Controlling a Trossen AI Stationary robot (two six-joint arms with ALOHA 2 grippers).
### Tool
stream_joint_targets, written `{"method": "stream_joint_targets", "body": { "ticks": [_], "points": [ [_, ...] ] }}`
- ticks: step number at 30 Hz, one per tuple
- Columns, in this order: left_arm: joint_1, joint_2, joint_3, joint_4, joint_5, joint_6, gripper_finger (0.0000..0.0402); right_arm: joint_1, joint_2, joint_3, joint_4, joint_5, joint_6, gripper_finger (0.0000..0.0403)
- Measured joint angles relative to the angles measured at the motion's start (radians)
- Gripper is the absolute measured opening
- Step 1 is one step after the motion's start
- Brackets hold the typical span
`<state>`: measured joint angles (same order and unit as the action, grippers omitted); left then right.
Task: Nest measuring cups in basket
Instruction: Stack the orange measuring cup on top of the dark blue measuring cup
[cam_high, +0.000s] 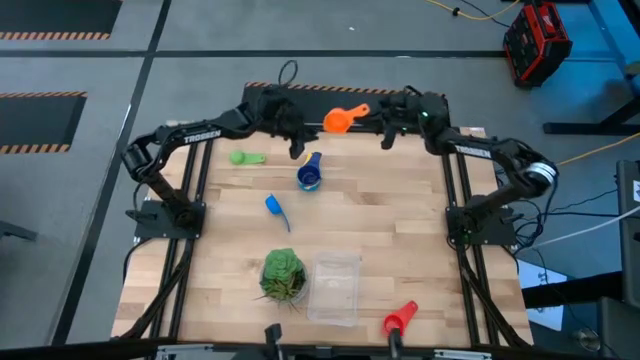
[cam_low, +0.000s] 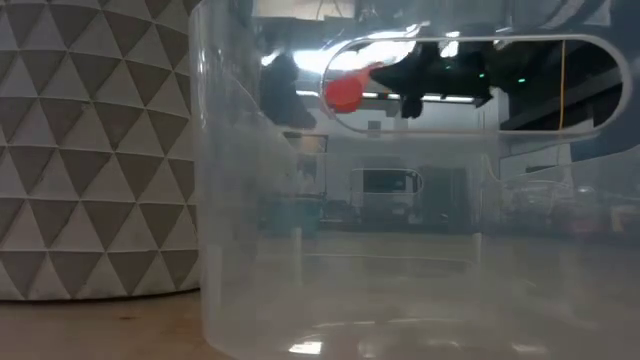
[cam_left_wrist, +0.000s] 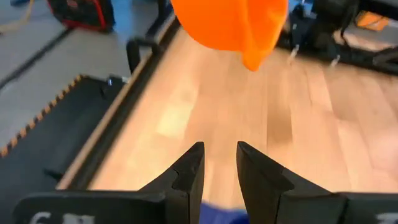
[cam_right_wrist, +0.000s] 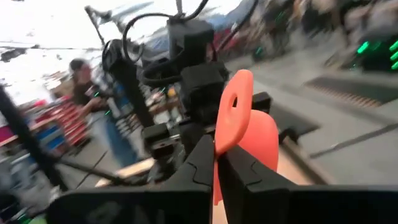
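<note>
The left gripper hangs empty, jaws narrowly parted, well above the dark blue measuring cup. Beyond them, the right gripper pinches the orange measuring cup by its handle, aloft.

- The word "TROSSEN" is printed in white on the left arm, on the link left of the orange cup.
- The white marks on the right arm also read "TROSSEN".
</note>
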<state>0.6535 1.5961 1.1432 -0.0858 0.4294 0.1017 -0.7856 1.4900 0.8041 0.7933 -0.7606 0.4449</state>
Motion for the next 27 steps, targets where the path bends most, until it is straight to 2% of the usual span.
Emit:
{"method": "stream_joint_targets", "body": {
  "ticks": [4, 8, 15, 20, 27],
  "points": [
    [0.003, -0.069, -0.109, 0.026, -0.07, -0.015, 0.0086, 0.009, 0.083, 0.094, -0.105, -0.057, -0.001, 0.0009],
    [0.017, -0.205, -0.255, 0.031, -0.139, -0.038, 0.0086, 0.024, 0.163, 0.156, -0.145, -0.089, 0.001, 0.0009],
    [0.004, -0.475, -0.47, 0.052, -0.156, -0.107, 0.0086, 0.094, 0.303, 0.241, -0.144, -0.101, 0.032, 0.0009],
    [-0.025, -0.605, -0.556, 0.057, -0.156, -0.154, 0.0086, 0.141, 0.378, 0.282, -0.139, -0.163, 0.095, 0.0009],
    [-0.066, -0.672, -0.599, 0.059, -0.156, -0.174, 0.0086, 0.163, 0.442, 0.288, -0.147, -0.186, 0.151, 0.0009]
  ]
}}
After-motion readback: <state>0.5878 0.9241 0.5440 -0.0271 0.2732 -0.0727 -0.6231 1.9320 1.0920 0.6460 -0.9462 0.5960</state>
